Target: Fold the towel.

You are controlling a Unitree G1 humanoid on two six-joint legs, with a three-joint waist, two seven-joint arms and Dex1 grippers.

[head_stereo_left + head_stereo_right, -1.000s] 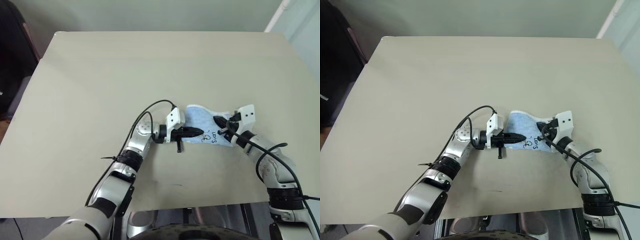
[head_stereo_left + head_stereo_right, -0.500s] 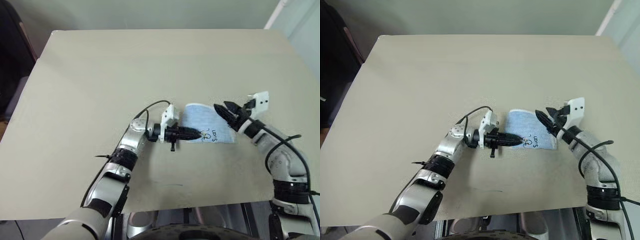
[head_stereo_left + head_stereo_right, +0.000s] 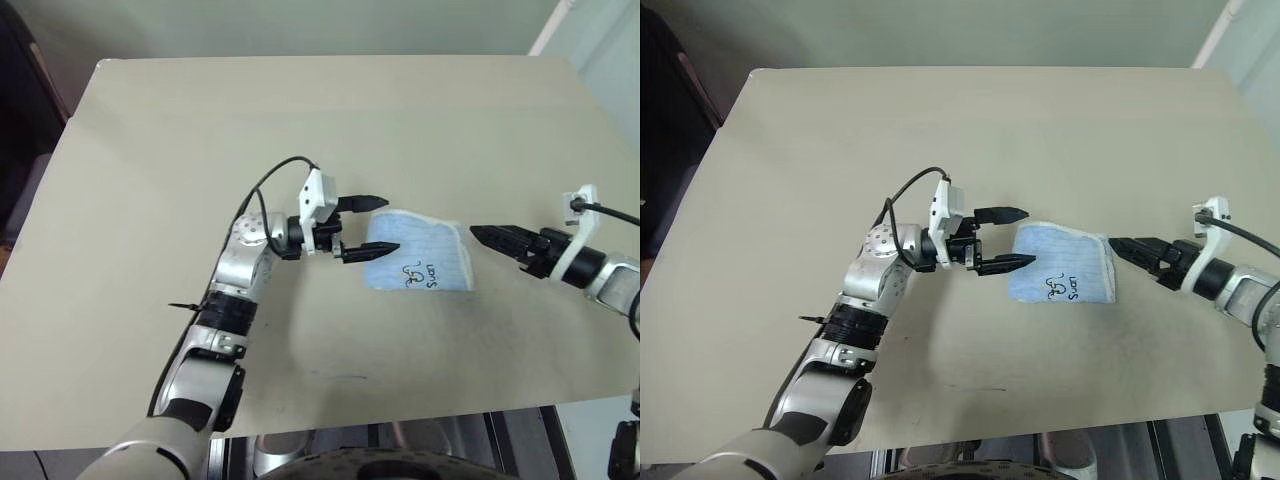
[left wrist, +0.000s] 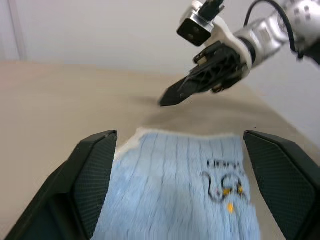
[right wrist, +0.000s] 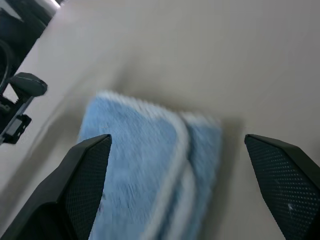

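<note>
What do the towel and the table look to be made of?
Towel: soft light-blue terry cloth, going by its fuzzy ribbed pile in the left wrist view; white corded edging, dark stitched logo. Table: smooth matte beige top, probably laminate or painted board; no grain or gloss shows, so the core material stays unclear.

You have the towel lying flat on the tabletop, folded, right of centre and toward the near half. The left pincer sits just left of the towel, raised off the tabletop, with one finger on the far side and one on the near side; the near fingertip reaches the towel's left edge. The right pincer sits just right of the towel, its tips pointing left at the towel's right edge, apart from it. The towel lies between the two pincers. The far half of the tabletop lies behind all three.
</note>
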